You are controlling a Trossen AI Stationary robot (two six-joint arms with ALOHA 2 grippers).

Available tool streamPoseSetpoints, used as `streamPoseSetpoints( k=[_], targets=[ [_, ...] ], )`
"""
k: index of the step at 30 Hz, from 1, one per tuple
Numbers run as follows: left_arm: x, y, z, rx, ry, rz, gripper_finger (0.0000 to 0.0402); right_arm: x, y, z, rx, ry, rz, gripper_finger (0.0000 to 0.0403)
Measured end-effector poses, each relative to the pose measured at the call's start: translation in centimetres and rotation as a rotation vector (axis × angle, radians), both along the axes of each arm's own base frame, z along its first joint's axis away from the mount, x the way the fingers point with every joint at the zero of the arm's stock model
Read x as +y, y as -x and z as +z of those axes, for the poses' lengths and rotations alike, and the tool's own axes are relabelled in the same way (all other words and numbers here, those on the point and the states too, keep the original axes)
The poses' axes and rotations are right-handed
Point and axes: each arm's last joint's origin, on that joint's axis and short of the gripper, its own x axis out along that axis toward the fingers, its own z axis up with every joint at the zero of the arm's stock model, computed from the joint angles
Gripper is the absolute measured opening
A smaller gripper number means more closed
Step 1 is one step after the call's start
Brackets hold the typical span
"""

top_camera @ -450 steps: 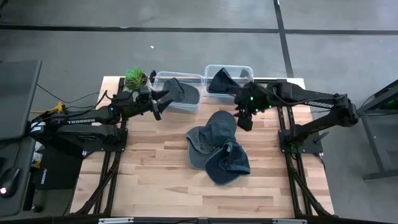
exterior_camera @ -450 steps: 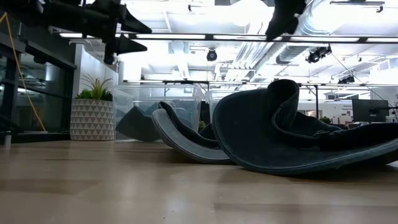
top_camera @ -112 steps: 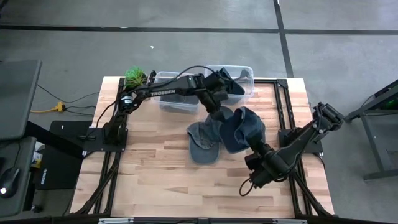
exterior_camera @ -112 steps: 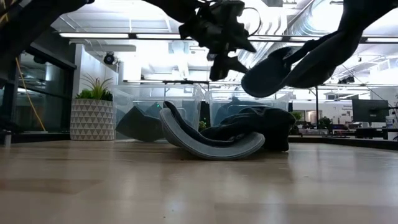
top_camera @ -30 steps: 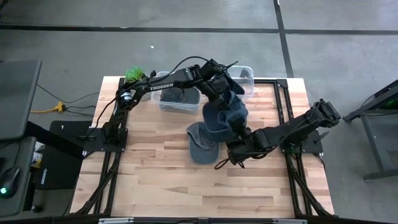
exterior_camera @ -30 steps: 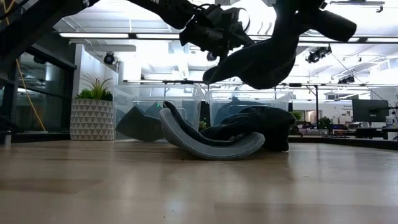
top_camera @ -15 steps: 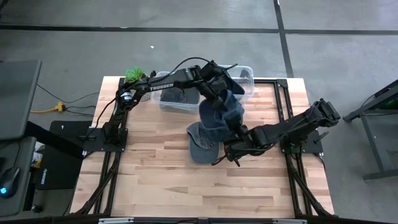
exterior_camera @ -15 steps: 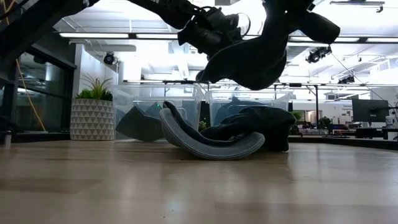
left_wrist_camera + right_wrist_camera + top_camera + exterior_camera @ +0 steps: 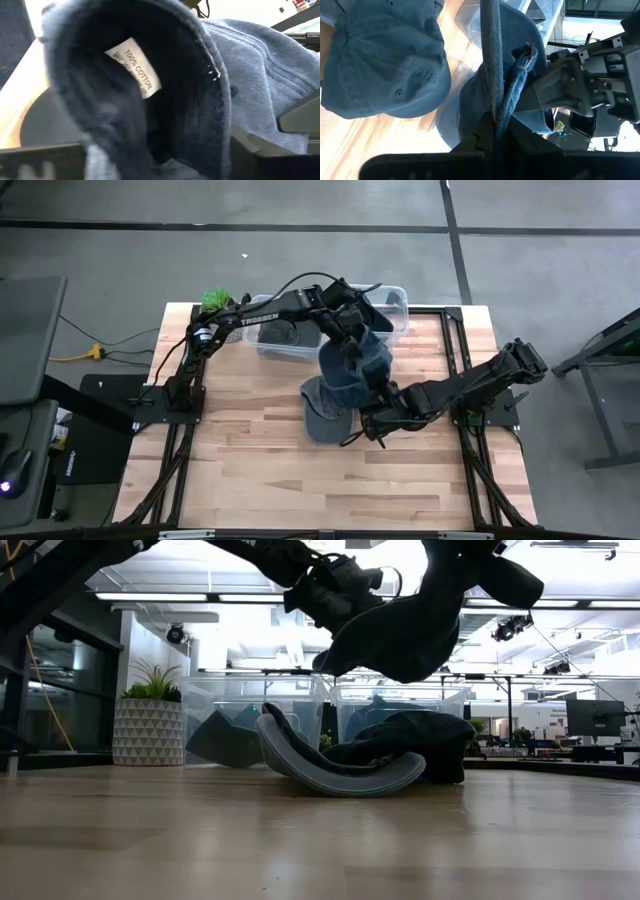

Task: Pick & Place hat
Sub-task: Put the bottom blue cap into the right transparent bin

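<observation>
Presently my right hand point(image 9: 372, 402) pinches the raised hat point(image 9: 352, 365); my left hand point(image 9: 345, 332) straddles its rim, grip unconfirmed. I should seat it before releasing.

Denim hat point(image 9: 492, 70) in end effector point(image 9: 495, 131)

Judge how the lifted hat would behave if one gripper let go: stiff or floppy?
Probably floppy: the hat sags between the right gripper and left gripper. Likely light, being thin cotton. The brim on the table hat keeps its curve, so brims seem stiffer.
</observation>
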Motion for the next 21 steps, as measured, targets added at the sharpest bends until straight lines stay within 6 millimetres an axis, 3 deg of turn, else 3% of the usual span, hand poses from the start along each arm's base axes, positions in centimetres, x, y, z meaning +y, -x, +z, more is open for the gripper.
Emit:
streamPoseSetpoints(
  k=[8,21],
  targets=[
    [0.18,0.05,-0.02,-0.008,-0.030,-0.008,0.0019,0.05,-0.02,0.03,-0.017,-0.008,-0.006,0.0010],
    [0.06,0.18,-0.11,-0.005,-0.020,-0.039,0.0003,0.05,0.01,0.05,-0.041,-0.025,-0.025,0.0014]
  ],
)
